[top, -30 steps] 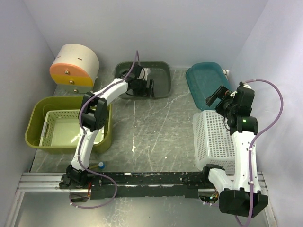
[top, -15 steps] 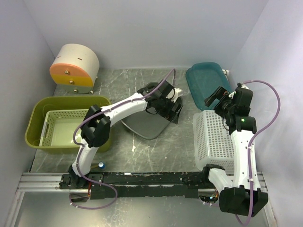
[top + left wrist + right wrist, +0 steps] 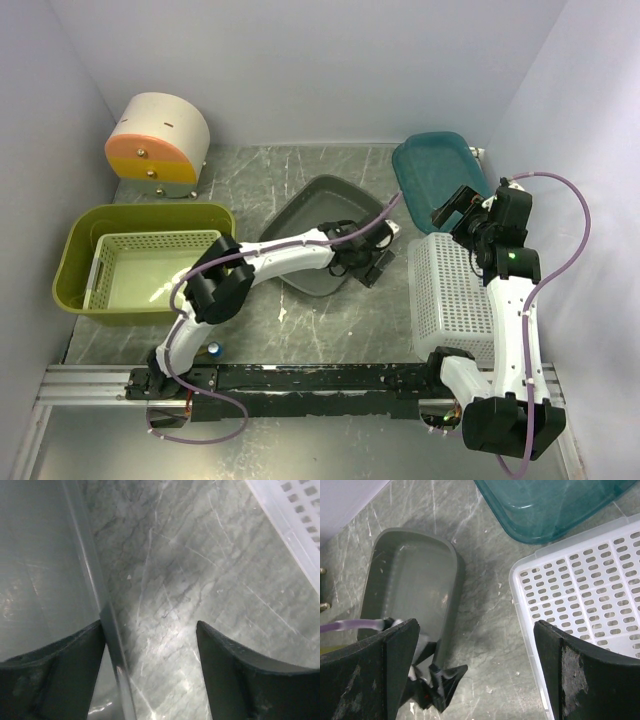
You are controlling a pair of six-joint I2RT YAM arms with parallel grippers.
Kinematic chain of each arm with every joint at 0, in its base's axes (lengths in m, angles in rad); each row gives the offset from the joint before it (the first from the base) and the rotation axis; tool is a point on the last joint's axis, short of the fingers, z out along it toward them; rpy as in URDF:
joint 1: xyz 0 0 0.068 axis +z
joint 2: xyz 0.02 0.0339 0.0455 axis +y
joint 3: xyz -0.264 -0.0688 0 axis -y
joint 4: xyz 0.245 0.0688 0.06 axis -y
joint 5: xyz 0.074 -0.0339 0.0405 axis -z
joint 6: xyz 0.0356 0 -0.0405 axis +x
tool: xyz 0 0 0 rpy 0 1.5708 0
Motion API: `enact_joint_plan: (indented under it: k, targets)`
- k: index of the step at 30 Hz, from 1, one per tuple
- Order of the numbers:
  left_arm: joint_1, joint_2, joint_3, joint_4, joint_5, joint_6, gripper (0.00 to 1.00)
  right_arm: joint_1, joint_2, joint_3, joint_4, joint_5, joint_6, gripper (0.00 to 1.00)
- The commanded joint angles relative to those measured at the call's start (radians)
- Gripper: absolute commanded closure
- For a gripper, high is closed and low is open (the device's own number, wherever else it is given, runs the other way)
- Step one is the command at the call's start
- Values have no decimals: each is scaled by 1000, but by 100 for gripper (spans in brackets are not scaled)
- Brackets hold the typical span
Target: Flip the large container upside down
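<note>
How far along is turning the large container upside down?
Nothing is done: the dark grey plastic tub sits upright, mouth up, empty. The left gripper is open astride its rim. The whole flip is left.

On my left wrist camera the grey tub (image 3: 42, 560) is a soft blur; only one wall and a strip of rim show, and the rest runs off the left edge. A corner of the white basket (image 3: 295, 520) is cut off at top right. Overhead, my left arm (image 3: 285, 257) lies across the tub's near rim and hides it, and the left hand (image 3: 374, 262) is dark on dark, so I cannot make out its fingers there. The arm's forearm and hand cover part of the large container (image 3: 72, 255). The small blue thing (image 3: 213, 350) by the arm's base is too small to name.
</note>
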Motion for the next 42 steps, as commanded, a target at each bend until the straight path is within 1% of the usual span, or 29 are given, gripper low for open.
enact_joint_plan:
  k: [1,2,5,6,8,9,11,13,15,18,21,24,25,28,32,34,37,38,42]
  targets:
    - [-27,70,63,-9,-134,-46,29,-6,-10,-1,15,-4,-7,0]
    - [-36,68,74,-15,-152,-48,42,-6,-10,1,12,-1,-9,0]
    - [-50,44,113,-30,-164,-41,71,-6,-11,7,9,5,-11,0]
    - [-51,33,126,-38,-149,-38,79,-6,-11,9,9,5,-10,0]
    - [-50,11,166,-62,-111,-36,91,-6,-13,14,9,3,-8,0]
    - [-49,-3,187,-77,-77,-36,93,-6,-13,18,9,4,-7,0]
    - [-49,-38,221,-97,-24,-49,93,-6,-16,31,2,3,-8,0]
    - [-40,-87,228,-83,52,-72,93,-6,-20,54,-14,12,-10,0]
    - [-16,-136,216,-54,177,-124,93,-6,-28,96,-40,33,-7,0]
    - [43,-183,208,-22,350,-205,93,-6,-41,203,-94,72,-17,0]
    - [101,-233,159,63,499,-293,93,-6,-57,317,-126,128,-33,0]
    - [158,-287,75,199,636,-416,93,-6,-104,331,-101,174,-28,0]
    - [174,-302,44,253,671,-463,93,-6,-117,322,-94,185,-21,0]
    - [237,-337,-96,510,791,-630,93,-6,-135,296,-88,187,-3,0]
    - [319,-316,-260,868,911,-896,93,-6,-140,259,-75,166,11,0]
    - [334,-294,-320,1045,936,-1014,93,-6,-144,250,-70,163,13,0]
    - [341,-251,-377,1253,950,-1160,93,-5,-147,239,-68,159,9,0]
    - [346,-234,-398,1346,950,-1210,93,-4,-145,236,-67,160,7,0]
    - [381,-166,-474,1583,948,-1388,93,-6,-151,224,-69,166,1,0]
